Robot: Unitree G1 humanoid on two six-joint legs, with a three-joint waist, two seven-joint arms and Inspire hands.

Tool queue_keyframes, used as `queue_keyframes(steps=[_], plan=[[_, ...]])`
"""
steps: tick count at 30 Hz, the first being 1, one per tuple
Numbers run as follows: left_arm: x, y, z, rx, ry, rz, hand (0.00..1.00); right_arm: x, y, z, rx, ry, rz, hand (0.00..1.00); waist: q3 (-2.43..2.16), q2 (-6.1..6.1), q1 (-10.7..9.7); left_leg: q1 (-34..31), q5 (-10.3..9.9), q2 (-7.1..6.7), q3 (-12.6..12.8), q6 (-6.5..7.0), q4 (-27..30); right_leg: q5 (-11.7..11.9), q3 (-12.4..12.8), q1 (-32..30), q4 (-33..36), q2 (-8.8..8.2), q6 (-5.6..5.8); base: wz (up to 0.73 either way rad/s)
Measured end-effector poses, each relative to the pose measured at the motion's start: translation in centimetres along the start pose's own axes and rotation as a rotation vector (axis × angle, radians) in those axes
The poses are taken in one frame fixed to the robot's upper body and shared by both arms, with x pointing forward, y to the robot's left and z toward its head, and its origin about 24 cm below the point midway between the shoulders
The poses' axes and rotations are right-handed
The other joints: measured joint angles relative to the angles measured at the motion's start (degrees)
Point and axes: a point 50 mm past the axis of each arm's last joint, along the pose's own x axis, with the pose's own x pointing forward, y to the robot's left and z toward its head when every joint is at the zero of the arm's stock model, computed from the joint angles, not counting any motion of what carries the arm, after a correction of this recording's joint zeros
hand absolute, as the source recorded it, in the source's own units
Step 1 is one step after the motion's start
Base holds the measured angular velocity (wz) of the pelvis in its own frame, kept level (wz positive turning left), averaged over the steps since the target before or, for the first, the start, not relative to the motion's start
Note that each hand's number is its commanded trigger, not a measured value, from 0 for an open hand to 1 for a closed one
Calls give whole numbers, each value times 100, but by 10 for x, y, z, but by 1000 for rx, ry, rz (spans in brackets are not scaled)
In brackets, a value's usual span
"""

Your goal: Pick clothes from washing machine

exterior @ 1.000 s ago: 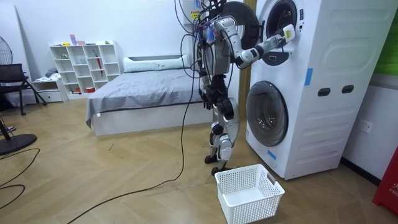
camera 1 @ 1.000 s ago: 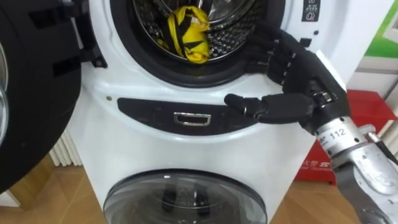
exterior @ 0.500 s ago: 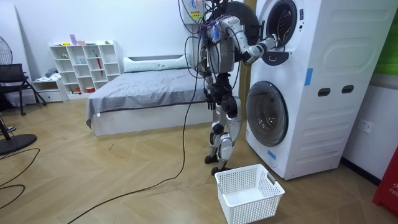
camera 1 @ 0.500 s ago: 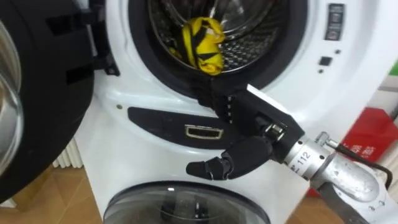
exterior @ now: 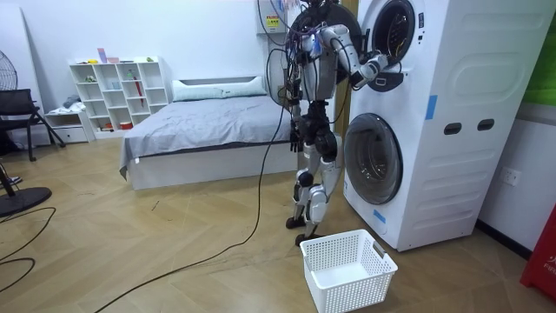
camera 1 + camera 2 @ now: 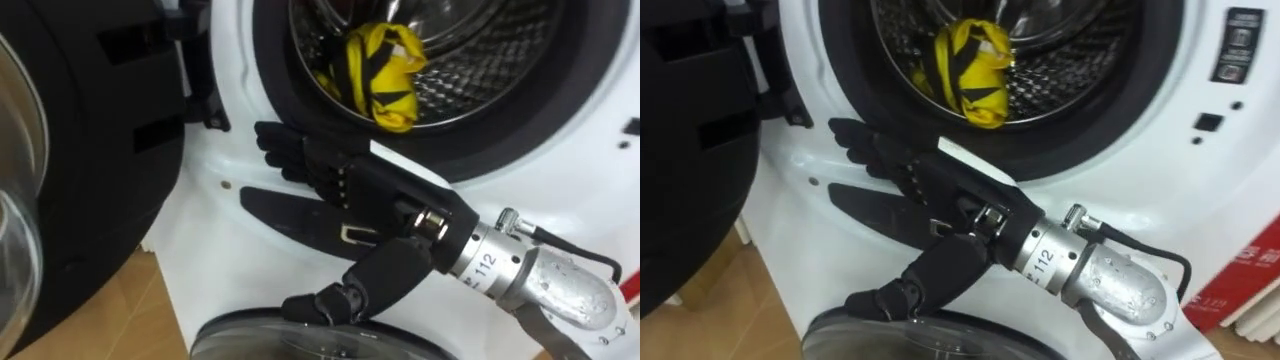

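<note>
1 yellow-black cloth (image 6: 380, 70) in drum (image 6: 480, 60), right hand (image 6: 350, 180) open below.

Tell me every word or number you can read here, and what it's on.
"112": on the metal wrist behind the right hand.
Labels on the washing machine, right of the drum: too small to read.
White characters on the red object at the right edge: too blurred to read.
</note>
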Motion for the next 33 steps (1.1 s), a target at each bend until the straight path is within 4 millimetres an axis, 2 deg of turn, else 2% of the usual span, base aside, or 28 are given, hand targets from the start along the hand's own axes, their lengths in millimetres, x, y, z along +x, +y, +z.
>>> queue_keyframes(steps=[7, 11, 14, 15, 18, 20, 21, 22, 25, 29, 31, 33], plan=[[0, 1, 4, -4, -9, 29, 0, 0, 0, 1, -1, -2, -2, 0, 5, 7, 65, -4, -18, -30, 5, 30, -12, 1, 34, 3, -29, 8, -19, 0], [-1, -1, -3, -4, 8, 23, 0, 1, -2, 3, 1, -21, -42, 0, 9, 10, 47, 38, -29, -29, 9, 48, 4, -3, 66, 82, -42, 6, -11, -2], [-2, -6, -8, -6, 18, 12, 0, 0, -8, 14, -23, -65, -90, 0, 13, 18, 11, 35, -36, -35, -35, 57, 17, -20, 58, 96, -42, 2, 8, 9], [-2, -9, -8, -8, 15, 6, 0, 0, -12, 20, -37, -91, -124, 0, 19, 26, -64, -10, -42, -37, -65, 65, 48, -23, 33, 89, -46, -2, 13, 23], [-4, -15, -8, -16, 9, -9, 0, 1, -21, 37, -91, -156, -189, 0, 53, 110, -157, -70, -56, -41, -82, 82, 98, -17, -30, 84, -70, -14, 28, 12], [-4, -18, -8, -20, 9, -16, 0, -2, -23, 45, -130, -181, -232, 0, 33, 189, -159, -88, -61, -52, -119, 88, 107, -11, -34, 83, -98, -20, 36, 0], [-4, -20, -9, -21, 10, -19, 0, -3, -23, 49, -156, -199, -257, 0, 13, 245, -165, -89, -61, -63, -131, 89, 106, -11, -57, 85, -101, -34, 37, 0], [-5, -22, -13, -23, 19, -23, 0, -4, -24, 53, -168, -214, -281, 0, -26, 265, -186, -85, -60, -77, -135, 90, 104, -12, -105, 91, -102, -51, 38, 0], [-5, -21, -13, -31, 18, -17, 0, -9, -30, 59, -184, -239, -341, 0, -41, 313, -243, -54, -58, -83, -139, 91, 101, -12, -117, 99, -100, -60, 38, 1], [-6, -18, -16, -60, 22, 19, 0, -16, -40, 63, -208, -248, -456, 0, -50, 238, -306, 31, -58, -65, -140, 91, 22, -18, -106, 132, -99, -49, 29, -3], [-6, -17, -15, -63, 14, 30, 0, -21, -46, 65, -215, -257, -510, 0, 2, 131, -359, 66, -58, -67, -140, 91, 21, -19, -108, 177, -113, -49, 30, 0], [-6, -18, -14, -64, 8, 31, 0, -23, -48, 66, -218, -268, -543, 0, -3, 58, -395, 65, -59, -72, -139, 91, 22, -24, -100, 179, -122, -52, 36, 0]])
